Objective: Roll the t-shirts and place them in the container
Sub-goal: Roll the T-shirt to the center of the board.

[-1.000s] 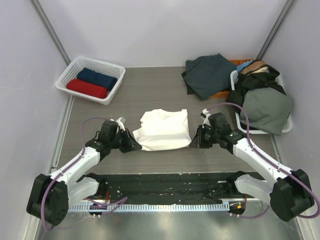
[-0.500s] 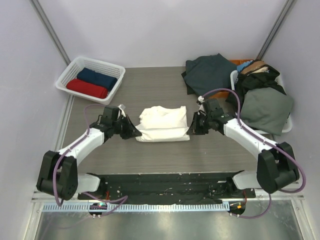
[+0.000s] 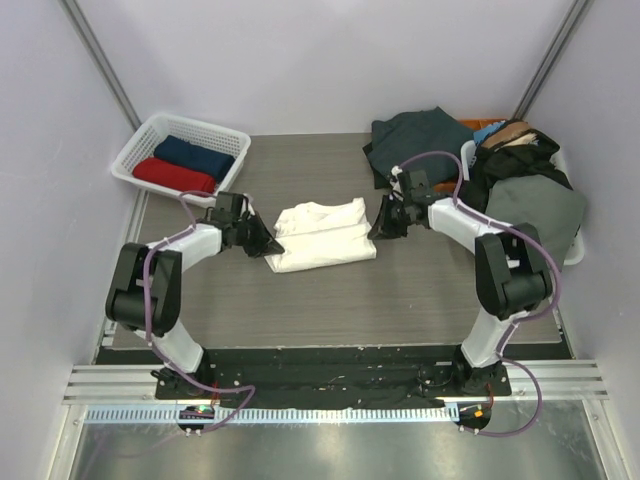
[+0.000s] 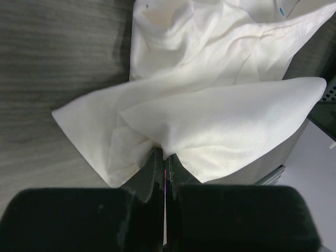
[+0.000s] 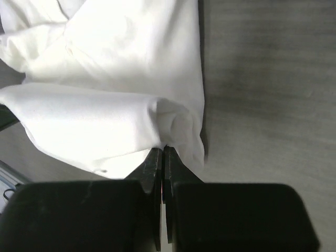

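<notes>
Grey table, and you're reaching both arms out low toward its middle, where the white shirt is lying folded. Your left gripper is pinching its left edge, and your right gripper is pinching the right edge.

**Item counts by kind**

T-shirts: three, namely one cream-white t-shirt, one red t-shirt and one navy t-shirt, the last two rolled. Baskets: two, a lattice basket at left and a second basket at right. Loose dark green garment: one. Heaped clothes in the second basket: several, exact number indeterminate. Grippers: two, the left gripper and the right gripper.
</notes>
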